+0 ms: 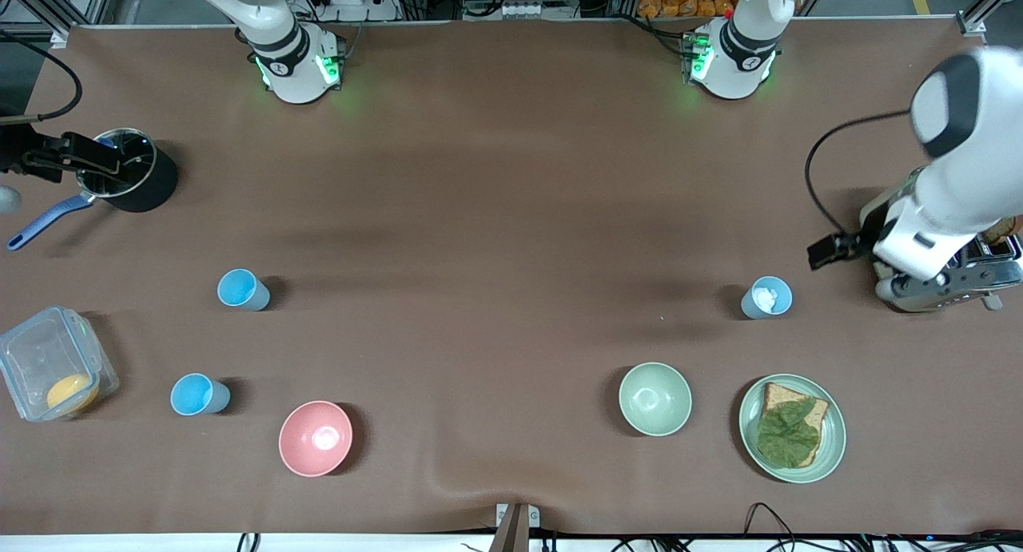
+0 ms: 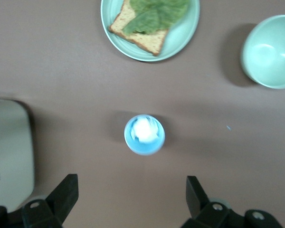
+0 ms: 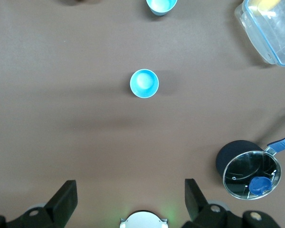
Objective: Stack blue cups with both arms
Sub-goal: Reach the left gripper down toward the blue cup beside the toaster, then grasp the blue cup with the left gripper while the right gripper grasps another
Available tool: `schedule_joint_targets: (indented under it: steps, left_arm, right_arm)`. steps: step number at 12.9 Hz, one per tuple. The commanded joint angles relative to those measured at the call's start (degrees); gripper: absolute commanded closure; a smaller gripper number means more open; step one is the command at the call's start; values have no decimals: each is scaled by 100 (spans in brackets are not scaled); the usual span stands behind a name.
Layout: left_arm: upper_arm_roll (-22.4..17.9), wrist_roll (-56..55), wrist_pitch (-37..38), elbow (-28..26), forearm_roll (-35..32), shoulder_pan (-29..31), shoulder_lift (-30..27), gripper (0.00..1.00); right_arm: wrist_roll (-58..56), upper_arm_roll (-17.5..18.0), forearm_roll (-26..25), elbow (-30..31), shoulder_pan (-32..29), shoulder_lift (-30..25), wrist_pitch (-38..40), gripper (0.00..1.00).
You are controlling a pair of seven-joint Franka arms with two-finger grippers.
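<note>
Pink bowl sits nearest cam on bench, w/ two blue cups upright nr right arm's end, a third nr left arm's end; left gripper & right gripper hover, jaws released, holding nothing.

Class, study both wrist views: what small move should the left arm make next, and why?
Probably ease the open left end effector forward and down around the blue cup with something white inside: that cup stands upright, ungrasped, just ahead of its fingers. The right end effector hangs open over bare table.
</note>
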State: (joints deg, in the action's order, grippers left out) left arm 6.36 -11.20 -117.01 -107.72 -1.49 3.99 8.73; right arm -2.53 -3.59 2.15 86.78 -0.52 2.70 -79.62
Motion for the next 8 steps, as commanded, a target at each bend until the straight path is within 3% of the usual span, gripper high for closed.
schedule_joint_targets:
  steps: [1, 5, 8]
  left_arm:
    - [32, 162, -847, -538, 26, 172, 232, 0]
    - [23, 162, -1727, -1128, 26, 172, 629, 0]
    - [14, 162, -2097, -1234, 26, 268, 954, 0]
  right_arm:
    - [-29, 8, -65, -12, 52, 291, 9, 0]
    - [-37, 17, -65, 102, 26, 599, -96, 0]
    - [-125, 17, -74, 723, 17, 1038, -990, 0]
